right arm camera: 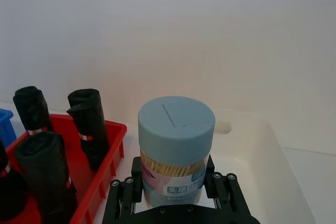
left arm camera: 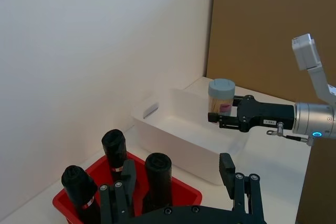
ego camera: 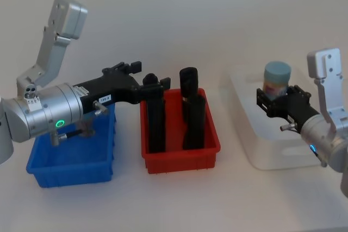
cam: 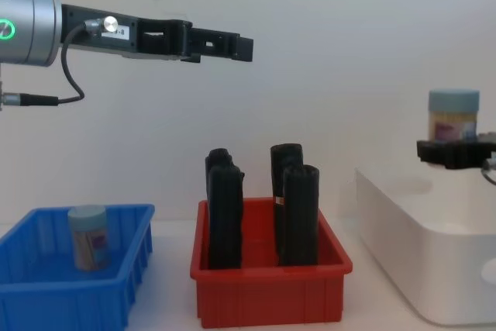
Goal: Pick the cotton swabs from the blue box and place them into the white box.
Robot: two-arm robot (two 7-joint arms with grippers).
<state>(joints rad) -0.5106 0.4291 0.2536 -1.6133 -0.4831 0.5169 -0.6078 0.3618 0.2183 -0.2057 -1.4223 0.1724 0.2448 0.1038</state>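
Right gripper [ego camera: 278, 100] clamping jar [ego camera: 277, 73] above white box [ego camera: 246, 137] | left gripper [cam: 229, 44] hanging open over red bin [ego camera: 179, 162] | high drop risking bounce-out.

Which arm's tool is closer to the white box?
Right. The right tool hangs above the white box, holding a cotton swabs jar. The left tool is off over the red bin, high up.

White wall [cam: 349, 36] behind white table [ego camera: 179, 205]; brown panel [left arm camera: 273, 30] beside wall.
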